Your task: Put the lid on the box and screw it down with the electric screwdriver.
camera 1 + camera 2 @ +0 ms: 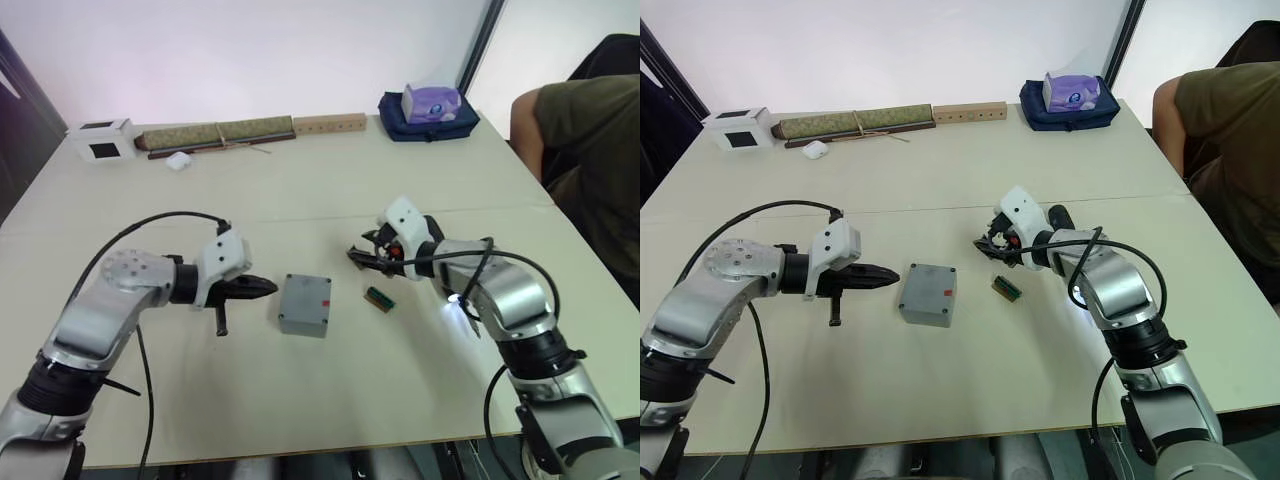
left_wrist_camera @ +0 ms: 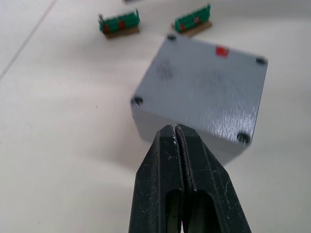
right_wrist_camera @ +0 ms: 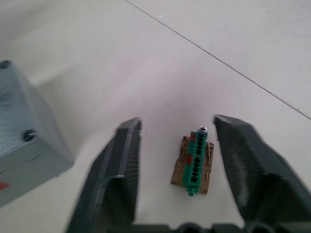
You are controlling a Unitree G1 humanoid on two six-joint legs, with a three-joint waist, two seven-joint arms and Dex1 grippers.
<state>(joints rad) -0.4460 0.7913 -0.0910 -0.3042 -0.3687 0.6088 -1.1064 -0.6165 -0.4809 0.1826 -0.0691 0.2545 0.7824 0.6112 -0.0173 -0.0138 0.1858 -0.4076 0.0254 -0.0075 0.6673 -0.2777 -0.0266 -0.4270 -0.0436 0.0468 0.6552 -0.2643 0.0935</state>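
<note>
The grey box (image 1: 300,323) stands mid-table with the lid (image 1: 306,297) sitting flat on it, red mark up and a dark screw hole at each corner. My left gripper (image 1: 266,288) is shut and empty, its tips (image 2: 175,129) just short of the box's left side. To the right of the box, my right gripper (image 1: 360,258) hangs open low over the table. A small green terminal strip (image 3: 196,162) lies between its fingers (image 3: 127,145), untouched. The electric screwdriver is partly hidden under my right forearm.
A second green strip (image 1: 379,298) lies right of the box. A white glow (image 1: 455,302) shows under my right forearm. Along the far edge are a white carton (image 1: 102,140), a rolled mat (image 1: 215,133), a wooden block (image 1: 330,124) and a blue bag (image 1: 428,112). A person (image 1: 590,150) sits at the right.
</note>
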